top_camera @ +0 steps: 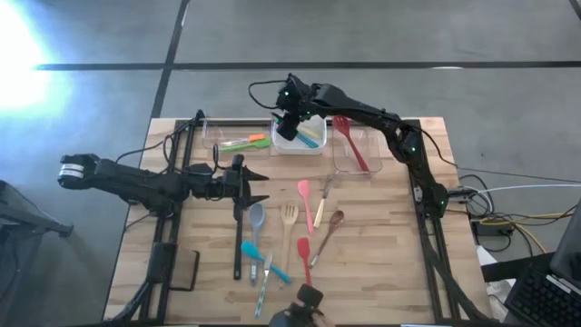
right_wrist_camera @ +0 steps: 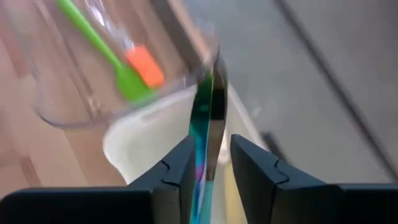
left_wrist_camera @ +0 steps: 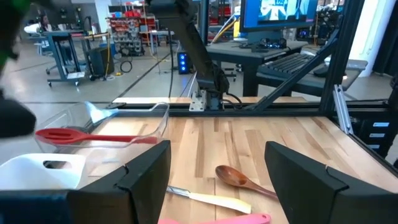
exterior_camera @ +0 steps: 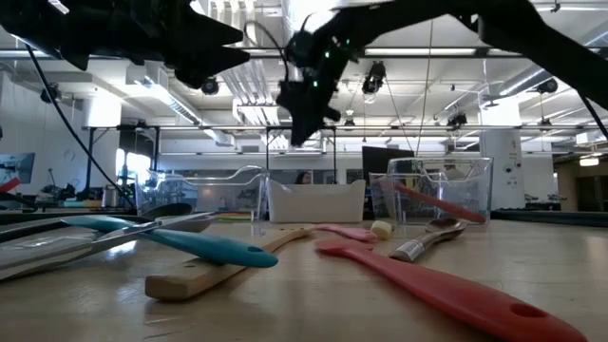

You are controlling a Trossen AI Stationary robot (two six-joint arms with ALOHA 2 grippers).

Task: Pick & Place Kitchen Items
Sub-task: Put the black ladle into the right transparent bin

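Observation:
My right gripper (top_camera: 289, 127) hangs open above the white tub (top_camera: 300, 147) at the table's far middle, well clear of its rim in the low view (exterior_camera: 302, 128). Through the gap between its fingers (right_wrist_camera: 211, 168) a teal utensil (right_wrist_camera: 202, 130) shows, lying in the tub. A clear tub (top_camera: 227, 136) to its left holds a green spatula (right_wrist_camera: 99, 43) and an orange one (right_wrist_camera: 144, 68). Another clear tub (top_camera: 363, 168) to its right holds a red spatula (top_camera: 352, 145). My left gripper (top_camera: 259, 186) waits open and level over the table's left middle.
Several utensils lie loose on the wood in front of the tubs: a pink spatula (top_camera: 305, 195), a wooden fork (top_camera: 290, 222), a wooden spoon (top_camera: 331, 227), a grey spoon (top_camera: 257, 218), a teal spatula (top_camera: 250, 250), a red spatula (top_camera: 304, 254).

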